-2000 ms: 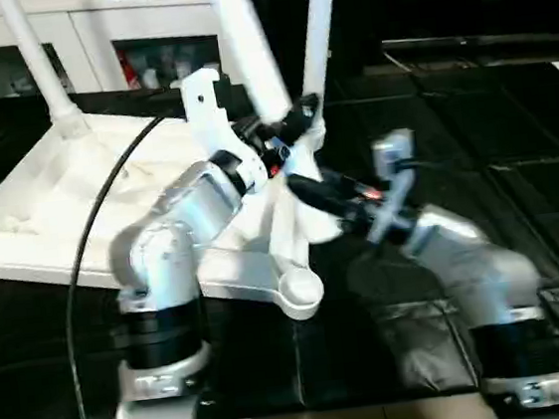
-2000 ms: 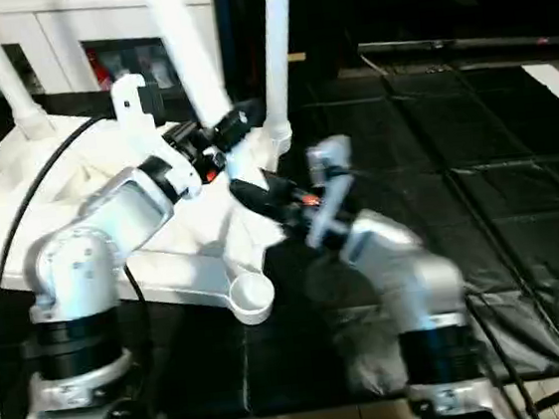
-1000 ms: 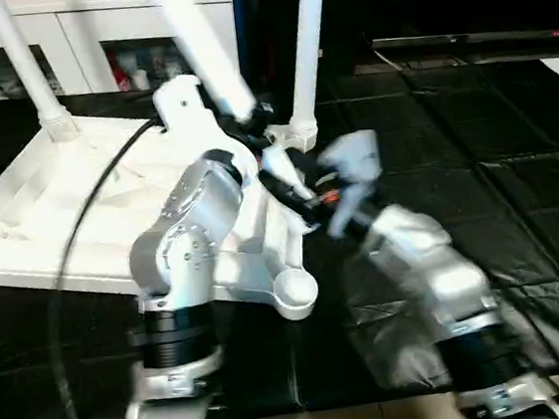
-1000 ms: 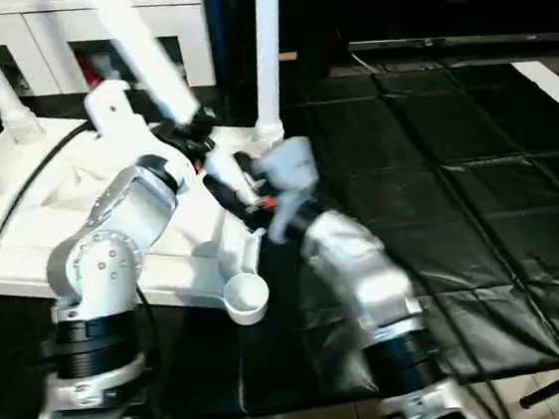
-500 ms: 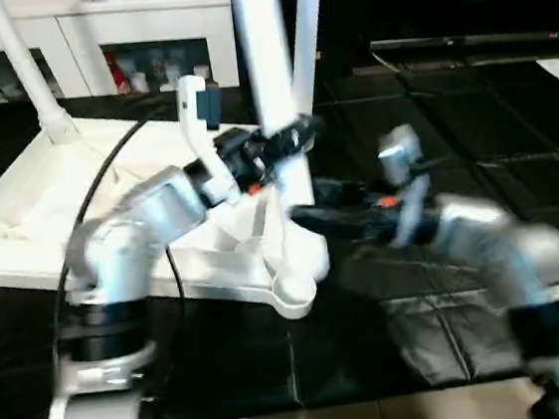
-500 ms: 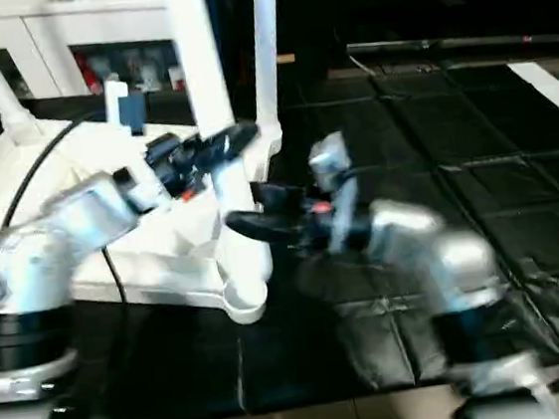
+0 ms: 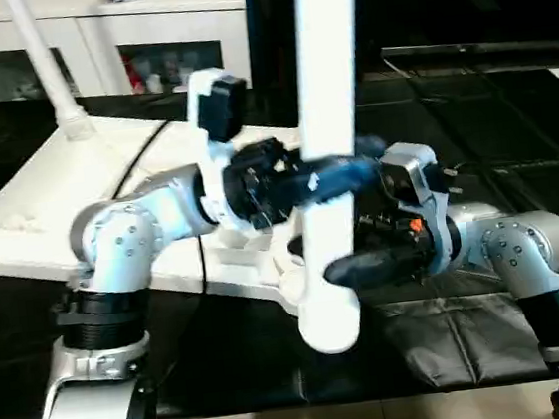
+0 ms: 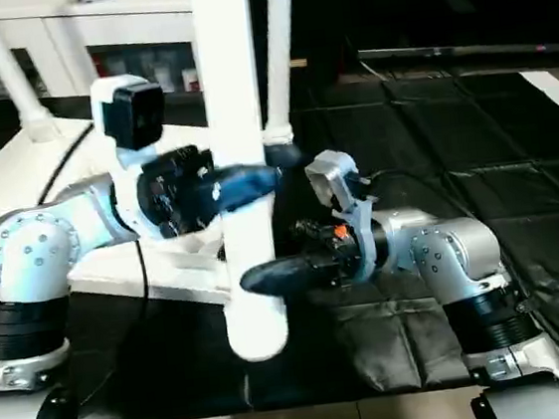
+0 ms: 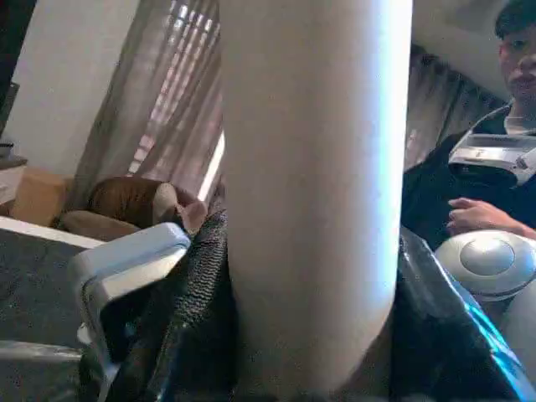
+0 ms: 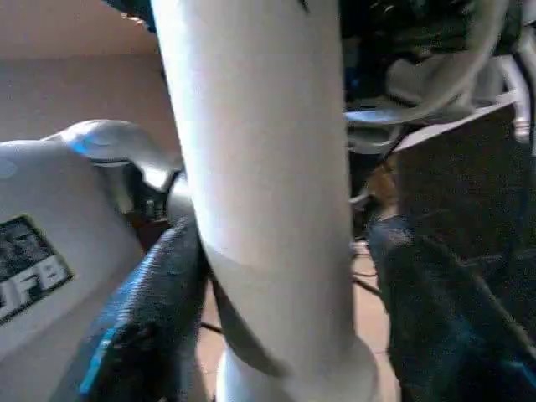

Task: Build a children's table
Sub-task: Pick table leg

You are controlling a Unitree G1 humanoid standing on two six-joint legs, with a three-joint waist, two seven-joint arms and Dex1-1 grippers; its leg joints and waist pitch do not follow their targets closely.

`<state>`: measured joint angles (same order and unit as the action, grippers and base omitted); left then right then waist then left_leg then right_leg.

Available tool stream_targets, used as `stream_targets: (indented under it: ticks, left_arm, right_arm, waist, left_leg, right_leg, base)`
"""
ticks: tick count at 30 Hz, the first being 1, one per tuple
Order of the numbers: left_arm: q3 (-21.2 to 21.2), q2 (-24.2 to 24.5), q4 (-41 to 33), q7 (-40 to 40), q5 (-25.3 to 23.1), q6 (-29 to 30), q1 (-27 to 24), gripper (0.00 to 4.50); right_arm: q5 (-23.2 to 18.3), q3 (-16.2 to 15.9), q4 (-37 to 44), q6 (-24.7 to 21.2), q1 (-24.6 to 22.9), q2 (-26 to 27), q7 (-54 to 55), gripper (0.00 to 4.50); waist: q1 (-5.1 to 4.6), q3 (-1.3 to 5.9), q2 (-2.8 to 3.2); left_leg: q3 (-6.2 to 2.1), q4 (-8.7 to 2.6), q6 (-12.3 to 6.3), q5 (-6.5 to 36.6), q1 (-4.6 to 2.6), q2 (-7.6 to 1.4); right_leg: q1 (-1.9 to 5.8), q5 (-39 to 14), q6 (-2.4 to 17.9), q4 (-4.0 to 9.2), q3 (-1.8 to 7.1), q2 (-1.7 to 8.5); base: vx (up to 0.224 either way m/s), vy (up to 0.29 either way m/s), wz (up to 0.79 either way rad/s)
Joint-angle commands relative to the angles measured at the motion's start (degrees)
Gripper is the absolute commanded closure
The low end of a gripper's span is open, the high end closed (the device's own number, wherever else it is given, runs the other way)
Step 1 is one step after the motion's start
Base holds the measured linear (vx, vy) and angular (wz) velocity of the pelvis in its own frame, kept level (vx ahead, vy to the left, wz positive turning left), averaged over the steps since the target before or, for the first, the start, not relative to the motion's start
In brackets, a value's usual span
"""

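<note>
Since a second ago the held leg (image 7: 329, 154) has swung from a lean to nearly upright, and both arms have turned so their tools now reach in level from either side. Its wide end hangs just in front of the near corner of the table top (image 7: 40, 210), close to the camera.

Left tool (image 7: 331, 179) closes on the leg from the robot's left, its black fingers (image 9: 197, 310) pressed against both sides of the tube in the left wrist view. Right tool (image 7: 351, 267) takes the same leg just below the left one, from the robot's right. In the right wrist view one finger (image 10: 155, 310) touches the tube, while the other finger (image 10: 435, 310) stands a little apart from it, so a firm grip there cannot be confirmed.

Behind both tools the table top lies ribbed side up on the black-covered bench (image 7: 473, 149). Two other legs stand in its far sockets: one (image 7: 45, 69) beyond the left tool, one (image 8: 276, 55) straight behind the held leg. A white cabinet (image 7: 121, 36) stands further back. A person (image 9: 477, 180) sits in the left wrist view.
</note>
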<state>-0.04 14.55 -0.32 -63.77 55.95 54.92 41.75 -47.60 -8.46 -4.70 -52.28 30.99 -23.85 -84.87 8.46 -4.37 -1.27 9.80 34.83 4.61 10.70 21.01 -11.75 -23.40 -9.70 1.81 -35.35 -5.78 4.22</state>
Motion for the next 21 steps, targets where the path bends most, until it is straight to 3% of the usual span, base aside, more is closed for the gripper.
stream_targets:
  ticks: [1,10,21]
  left_arm:
    - [-0.45,-0.17,0.25,-1.05,-0.25,-0.67,1.91,2.60]
    - [-0.85,-0.31,1.67,-1.48,-1.25,-1.88,2.36,2.60]
    - [0.24,-1.18,3.17,2.25,-2.37,-2.60,2.89,2.60]
  right_arm:
    - [-0.86,-0.17,0.23,-0.61,0.69,-0.73,-1.21,1.97]
    - [-1.30,-0.49,0.95,-1.45,0.04,-0.60,-1.74,2.47]
    - [-0.75,0.80,0.98,-0.21,-0.65,0.72,0.92,2.52]
  waist:
    - [0.22,5.05,-0.14]
    - [0.47,5.19,-0.07]
    - [0.62,5.22,-0.13]
  left_leg:
    - [-0.24,-3.61,-0.36,5.71,-0.17,-1.41]
    - [-0.26,-3.54,-0.16,5.36,-0.16,-1.37]
    - [-0.24,-3.47,-0.21,5.19,-0.09,-1.37]
  right_leg:
    - [3.82,-16.34,7.62,4.35,3.10,4.14]
    - [3.89,-15.79,7.52,4.28,3.11,4.14]
    - [3.88,-15.01,8.05,4.20,3.08,4.20]
  base:
    - [0.000,0.000,0.00]
    - [0.000,0.000,0.00]
    - [0.000,0.000,0.00]
